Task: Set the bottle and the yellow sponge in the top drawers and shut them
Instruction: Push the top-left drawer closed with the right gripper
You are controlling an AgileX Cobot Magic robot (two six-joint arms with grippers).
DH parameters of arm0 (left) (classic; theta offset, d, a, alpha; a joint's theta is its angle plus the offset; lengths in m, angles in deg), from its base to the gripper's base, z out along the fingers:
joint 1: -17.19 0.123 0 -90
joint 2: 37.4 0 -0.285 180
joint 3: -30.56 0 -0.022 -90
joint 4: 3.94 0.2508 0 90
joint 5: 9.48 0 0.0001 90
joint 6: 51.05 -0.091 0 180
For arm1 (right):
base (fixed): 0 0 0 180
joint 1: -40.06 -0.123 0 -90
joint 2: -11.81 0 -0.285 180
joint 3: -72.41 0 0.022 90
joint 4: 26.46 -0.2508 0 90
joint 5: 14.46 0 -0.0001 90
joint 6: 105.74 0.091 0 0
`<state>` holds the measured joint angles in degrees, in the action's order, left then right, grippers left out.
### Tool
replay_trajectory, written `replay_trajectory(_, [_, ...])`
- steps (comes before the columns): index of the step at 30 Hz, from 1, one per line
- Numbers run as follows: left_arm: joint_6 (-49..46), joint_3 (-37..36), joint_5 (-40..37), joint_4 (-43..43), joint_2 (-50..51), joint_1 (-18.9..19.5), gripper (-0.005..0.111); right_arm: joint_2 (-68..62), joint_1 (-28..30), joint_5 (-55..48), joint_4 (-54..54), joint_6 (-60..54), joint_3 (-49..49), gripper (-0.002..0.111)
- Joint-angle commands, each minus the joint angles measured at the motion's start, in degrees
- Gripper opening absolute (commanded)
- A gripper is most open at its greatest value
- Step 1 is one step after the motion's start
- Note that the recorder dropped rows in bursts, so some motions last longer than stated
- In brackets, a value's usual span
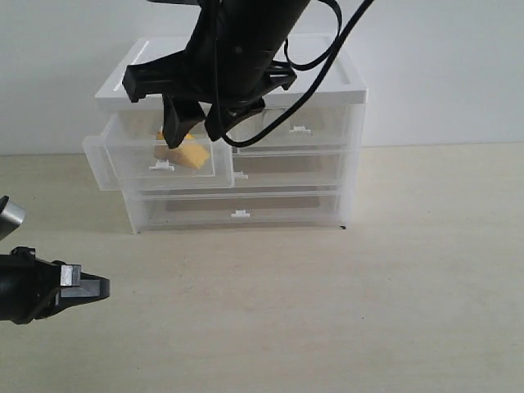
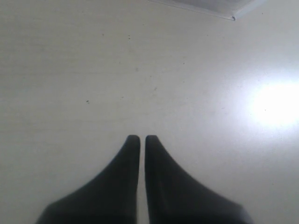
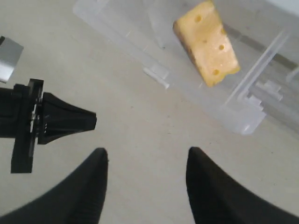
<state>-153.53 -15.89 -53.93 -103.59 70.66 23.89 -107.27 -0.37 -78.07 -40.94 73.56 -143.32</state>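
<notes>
The yellow sponge (image 1: 190,157) lies inside the top left drawer (image 1: 123,164), which is pulled out of the white cabinet (image 1: 344,82). My right gripper (image 1: 196,131) reaches across and hangs open just above that drawer, holding nothing. In the right wrist view the sponge (image 3: 205,42) rests in the clear drawer (image 3: 117,23) beyond my open right gripper (image 3: 147,153). The top right drawer (image 1: 319,127) is shut. My left gripper (image 1: 102,286) sits low over the table at the front left, shut and empty; the left wrist view shows its tips (image 2: 141,138) together. The bottle is out of view.
Two full-width drawers (image 1: 239,205) below the top row are pushed in. The cabinet's lower corner (image 2: 224,9) shows at the edge of the left wrist view. The left gripper (image 3: 46,121) also appears in the right wrist view, beside the open drawer's tab handle (image 3: 156,77).
</notes>
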Motion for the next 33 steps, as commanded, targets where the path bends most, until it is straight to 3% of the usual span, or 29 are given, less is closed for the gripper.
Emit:
replay_trajectory(1, [-0.39, 0.19, -0.29, -0.3, -0.45, 0.13, 0.004, 0.73, 0.46, 0.62, -3.78, 0.13, -0.25, 0.046])
replay_trajectory(3, [-0.51, 0.19, -0.29, -0.3, -0.45, 0.13, 0.004, 0.26, 0.46, 2.2, -4.72, 0.13, 0.19, 0.042])
replay_trajectory(8, [-0.51, 0.19, -0.29, -0.3, -0.45, 0.13, 0.004, -1.51, 0.46, 6.49, -5.33, 0.7, 4.82, 0.002])
replay_trajectory(9, [-0.51, 0.19, -0.29, -0.3, -0.45, 0.13, 0.004, -1.84, 0.46, 8.24, -5.15, 0.7, 6.39, 0.0])
replay_trajectory(14, [-0.51, 0.19, -0.29, -0.3, -0.45, 0.13, 0.004, -2.33, 0.46, 16.66, -3.95, 0.7, 11.61, 0.008])
replay_trajectory(33, [-0.51, 0.19, -0.29, -0.3, -0.45, 0.13, 0.004, -6.66, 0.72, 38.58, -0.62, 0.7, 11.75, 0.008])
